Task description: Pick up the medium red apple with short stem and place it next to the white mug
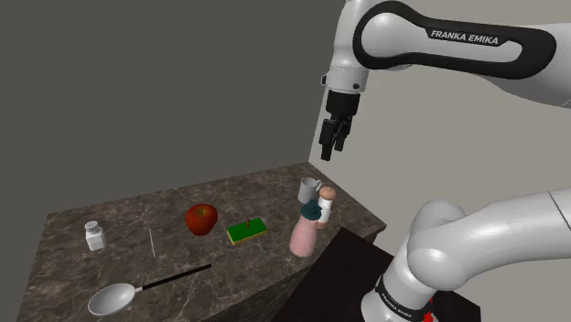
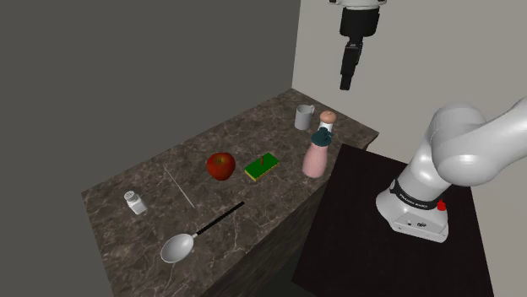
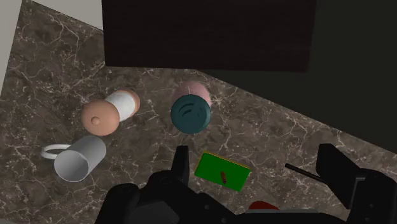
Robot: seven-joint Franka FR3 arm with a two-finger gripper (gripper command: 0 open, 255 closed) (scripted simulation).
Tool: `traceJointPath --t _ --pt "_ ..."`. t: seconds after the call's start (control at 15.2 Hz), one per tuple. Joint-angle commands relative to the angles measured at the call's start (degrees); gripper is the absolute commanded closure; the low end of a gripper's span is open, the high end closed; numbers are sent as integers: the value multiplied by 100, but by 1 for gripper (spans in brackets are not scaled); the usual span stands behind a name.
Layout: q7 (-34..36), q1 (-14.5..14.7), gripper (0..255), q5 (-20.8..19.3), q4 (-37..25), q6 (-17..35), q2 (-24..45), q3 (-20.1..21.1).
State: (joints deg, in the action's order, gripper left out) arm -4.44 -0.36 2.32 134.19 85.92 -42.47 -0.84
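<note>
Just beside the green sponge [image 1: 247, 230], on the shoulder view's left of it, the red apple [image 1: 201, 219] sits on the dark marble counter [image 1: 119, 252]; past the sponge, near the counter's far corner, stands the white mug [image 1: 308, 190]; well above the sponge hangs the gripper [image 1: 330, 149], fingers spread apart, grasping nothing.

A white shaker [image 1: 94, 235], a thin stick [image 1: 151, 242] and a black-handled ladle [image 1: 112, 299] share one end of a dark marble counter [image 1: 256, 197]. Farther along, a green sponge [image 1: 247, 230] lies near a pink bottle [image 1: 305, 238] with a teal cap.
</note>
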Motion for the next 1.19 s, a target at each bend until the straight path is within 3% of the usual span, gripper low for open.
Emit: traceJointPath --t 0.0,0.53,1.12 --pt "0 0 0 0 0 0 0 0" --pt "-84 214 0 -1 8 1452 1317 287" --pt "-73 389 0 -184 -564 2773 3077 609"
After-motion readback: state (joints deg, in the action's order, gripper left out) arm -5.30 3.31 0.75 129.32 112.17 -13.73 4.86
